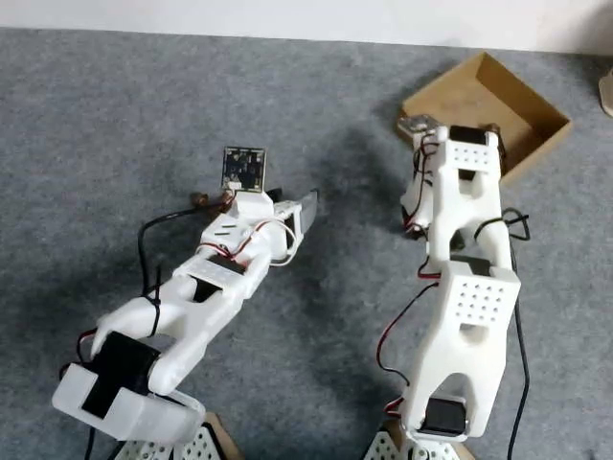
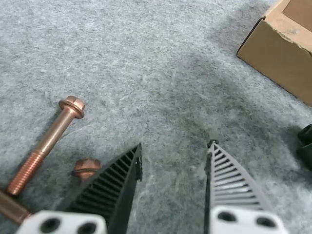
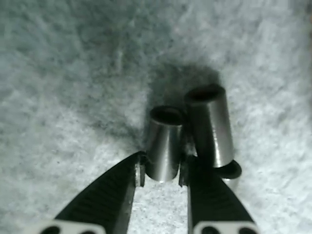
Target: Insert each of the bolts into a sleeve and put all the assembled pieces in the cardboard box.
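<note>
Presently, right pincer point(image 3: 162, 165): jaws drawn narrow, one finger on either side of a sleeve point(image 3: 163, 139), about to close on it at the end away from its open mouth. Whether the sleeve stands or lies cannot be told. Handling note: draw it off gently so the neighbouring piece is not dragged along, and keep the mouth free and turned toward the bolt. Sleeve: short plain tube, smooth grey metal, dark open bore, probably slippery. Second sleeve point(image 3: 209, 126): similar, longer-looking, just beside the first. Left pincer point(image 2: 175, 145): half open, empty, over bare carpet. Bolt point(image 2: 46, 141): copper-coloured, flanged hex head, threaded tip, lying flat near the left pincer; in the high view, between 9 and 10 o'clock from table centre. Cardboard box point(image 1: 484, 101): open-topped, at 2 o'clock.
</note>
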`<action>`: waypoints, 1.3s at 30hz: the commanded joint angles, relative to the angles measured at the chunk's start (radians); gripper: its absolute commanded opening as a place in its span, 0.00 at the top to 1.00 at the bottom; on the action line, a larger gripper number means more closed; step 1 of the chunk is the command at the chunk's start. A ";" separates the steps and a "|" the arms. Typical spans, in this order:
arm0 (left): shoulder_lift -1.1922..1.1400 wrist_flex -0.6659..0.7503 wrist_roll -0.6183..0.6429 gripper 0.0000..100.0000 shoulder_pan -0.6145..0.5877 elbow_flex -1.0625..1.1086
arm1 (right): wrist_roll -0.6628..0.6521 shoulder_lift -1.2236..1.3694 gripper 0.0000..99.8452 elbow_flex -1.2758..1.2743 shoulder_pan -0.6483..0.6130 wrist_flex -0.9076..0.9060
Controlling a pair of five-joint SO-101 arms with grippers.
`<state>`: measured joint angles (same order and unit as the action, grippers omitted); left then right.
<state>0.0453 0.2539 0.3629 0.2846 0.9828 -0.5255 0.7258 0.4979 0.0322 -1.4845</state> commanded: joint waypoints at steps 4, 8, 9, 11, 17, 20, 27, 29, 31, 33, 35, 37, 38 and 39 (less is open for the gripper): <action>0.007 0.025 -0.006 0.79 0.016 -0.038 | -0.015 -0.021 0.88 0.047 -0.013 0.137; 0.007 0.025 -0.006 0.79 0.016 -0.038 | -0.017 -0.018 0.88 0.044 -0.038 0.157; 0.007 0.025 -0.006 0.79 0.016 -0.038 | -0.017 -0.018 0.88 0.044 -0.044 0.157; 0.007 0.025 -0.006 0.79 0.016 -0.038 | -0.017 -0.018 0.88 0.042 -0.050 0.153; 0.007 0.025 -0.008 0.79 0.016 -0.038 | -0.017 0.114 1.00 0.045 -0.048 0.156; 0.007 0.025 -0.002 0.79 0.016 -0.042 | -0.005 0.183 1.00 0.054 -0.042 0.133; 0.015 -0.143 0.000 1.00 0.008 -0.143 | 0.157 0.111 1.00 0.097 -0.019 0.097; 0.024 -0.348 0.002 0.96 0.008 -0.229 | 0.199 0.090 1.00 0.064 -0.024 0.094; 0.027 -0.531 0.051 0.96 0.008 -0.317 | 0.222 0.073 1.00 0.030 -0.025 0.094; 0.027 -0.661 0.091 0.97 0.001 -0.384 | 0.249 0.058 1.00 0.004 -0.027 0.101; 0.027 -0.760 0.092 0.99 -0.018 -0.435 | 0.270 0.042 1.00 -0.015 -0.027 0.099; 0.027 -0.842 0.092 1.00 -0.047 -0.484 | 0.298 0.019 1.00 -0.022 -0.027 0.091; 0.027 -0.872 0.092 0.99 -0.062 -0.507 | 0.316 0.004 1.00 -0.025 -0.027 0.091; 0.027 -0.898 0.095 0.99 -0.079 -0.526 | 0.338 -0.016 1.00 -0.036 -0.027 0.090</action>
<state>0.0453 -0.5654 0.4457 0.2524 0.5562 -0.2371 0.7641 0.4948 0.0184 -1.3740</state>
